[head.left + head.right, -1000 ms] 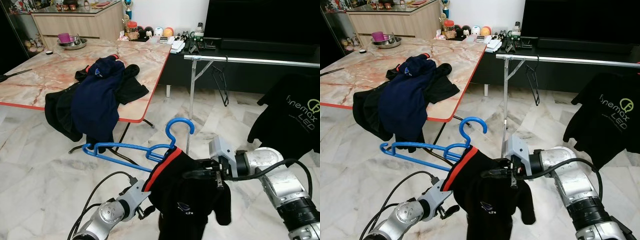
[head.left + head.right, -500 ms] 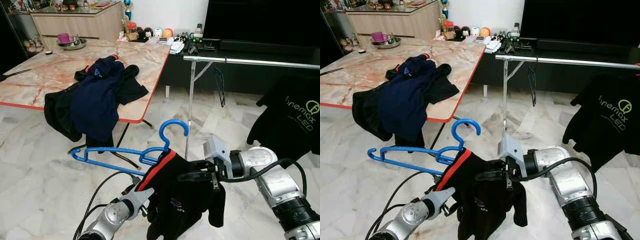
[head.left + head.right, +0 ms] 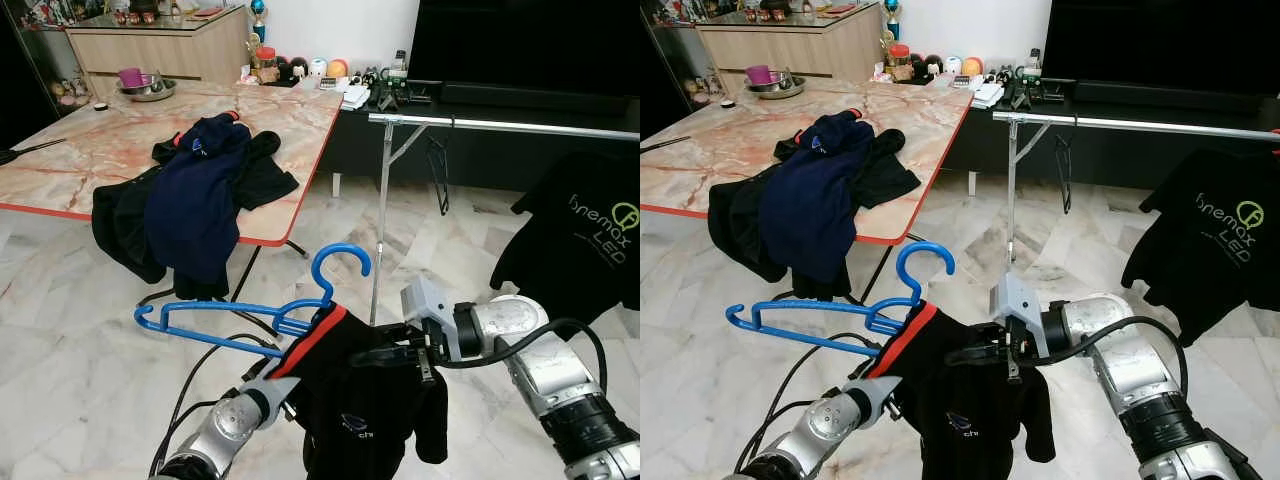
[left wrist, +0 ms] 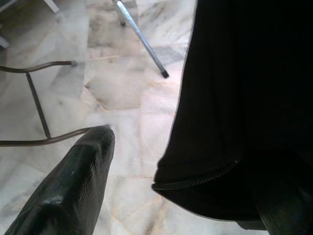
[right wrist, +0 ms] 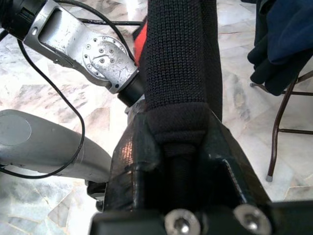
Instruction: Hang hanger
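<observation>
Low before your chest, between the two arms, sits the item in hand: one blue plastic clothes hanger [image 3: 250, 315], its long bar lying roughly level and running out to your left, its hook [image 3: 340, 262] standing up near the middle of the view.

- One black garment with a red neck trim [image 3: 360, 400], draped over the hanger's right shoulder and hanging below; the left shoulder of the hanger is bare.
- Left gripper [image 3: 290, 395]: at the garment's near side beneath the hanger. The left wrist view shows one black finger [image 4: 68, 186] standing free of the cloth edge, so the jaws look parted; whether they bear on the hanger you cannot tell.
- Right gripper [image 3: 985, 355]: clamped narrow on a fold of the black knit, plain in the right wrist view.
- One silver metal clothes rail [image 3: 500, 125], well ahead and above, to your right of the hook, running across the view on a slim upright post [image 3: 380, 220].
- One black printed T-shirt [image 3: 590, 230] already on the rail at the far right; one thin dark empty hanger [image 3: 440, 170] near the post.
- One marble-pattern table with a red edge [image 3: 90, 150], left, carrying one heap of dark blue and black clothes [image 3: 190, 200].

Governing relation, by judgement: the hook lies below and short of the rail, so your right arm is the nearer one for lifting it on.
</observation>
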Robot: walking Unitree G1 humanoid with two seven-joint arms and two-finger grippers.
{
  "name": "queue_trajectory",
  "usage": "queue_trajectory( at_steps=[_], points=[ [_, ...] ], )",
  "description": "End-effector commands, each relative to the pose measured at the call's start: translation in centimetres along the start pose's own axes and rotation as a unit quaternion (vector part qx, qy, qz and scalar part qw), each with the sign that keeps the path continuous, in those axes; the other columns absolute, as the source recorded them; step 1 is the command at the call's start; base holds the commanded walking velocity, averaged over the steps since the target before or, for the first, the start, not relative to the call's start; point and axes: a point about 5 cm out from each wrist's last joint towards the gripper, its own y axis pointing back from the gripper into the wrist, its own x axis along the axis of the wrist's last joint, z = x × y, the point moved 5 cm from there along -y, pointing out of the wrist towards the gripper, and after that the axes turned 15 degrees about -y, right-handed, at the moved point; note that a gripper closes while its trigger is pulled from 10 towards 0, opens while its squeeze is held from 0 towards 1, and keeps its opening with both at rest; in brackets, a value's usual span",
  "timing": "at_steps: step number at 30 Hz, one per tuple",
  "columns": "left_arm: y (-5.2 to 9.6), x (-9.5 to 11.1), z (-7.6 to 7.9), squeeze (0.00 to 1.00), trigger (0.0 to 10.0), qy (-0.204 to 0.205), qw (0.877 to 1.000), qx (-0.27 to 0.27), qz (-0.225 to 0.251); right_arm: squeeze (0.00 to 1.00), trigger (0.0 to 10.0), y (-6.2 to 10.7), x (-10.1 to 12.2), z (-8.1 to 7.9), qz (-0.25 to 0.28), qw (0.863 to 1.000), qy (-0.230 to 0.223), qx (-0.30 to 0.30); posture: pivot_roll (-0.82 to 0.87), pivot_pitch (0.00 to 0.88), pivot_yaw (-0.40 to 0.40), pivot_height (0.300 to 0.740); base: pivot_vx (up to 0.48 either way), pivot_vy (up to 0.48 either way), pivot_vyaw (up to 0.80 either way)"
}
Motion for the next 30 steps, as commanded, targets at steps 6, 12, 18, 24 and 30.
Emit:
queue_trajectory(
  at_steps=[6, 12, 18, 24, 30],
  points=[
    [-0.08, -0.57, 0.86, 0.00, 0.0, -0.012, 0.999, -0.025, -0.020, 0.00, 0.0, -0.18, 2.21, -0.74, 0.014, 0.999, 0.038, 0.018, 0.07, 0.042, -0.027, 0.740, 0.000, 0.000, 0.00],
    [-0.08, -0.81, 0.90, 0.00, 0.0, -0.005, 0.999, -0.025, -0.027, 0.00, 0.0, -0.23, 2.17, -0.76, 0.013, 0.999, 0.037, 0.018, 0.07, 0.044, -0.029, 0.740, 0.000, 0.000, 0.00],
    [-0.08, -0.90, 0.98, 0.00, 0.0, -0.003, 0.999, -0.025, -0.030, 0.00, 0.0, -0.42, 2.09, -0.91, 0.014, 0.999, 0.036, 0.018, 0.07, 0.047, -0.030, 0.740, 0.000, 0.000, 0.00],
    [-0.07, -1.06, 0.97, 0.00, 0.0, 0.000, 0.999, -0.021, -0.034, 0.00, 0.0, -0.45, 2.03, -0.85, 0.012, 0.999, 0.035, 0.017, 0.07, 0.049, -0.030, 0.740, 0.000, 0.000, 0.00],
    [-0.04, -1.29, 0.87, 0.00, 0.0, 0.010, 0.999, -0.016, -0.041, 0.00, 0.0, -0.51, 1.99, -0.87, 0.011, 0.999, 0.035, 0.017, 0.07, 0.051, -0.028, 0.740, 0.000, 0.000, 0.00]
  ],
)
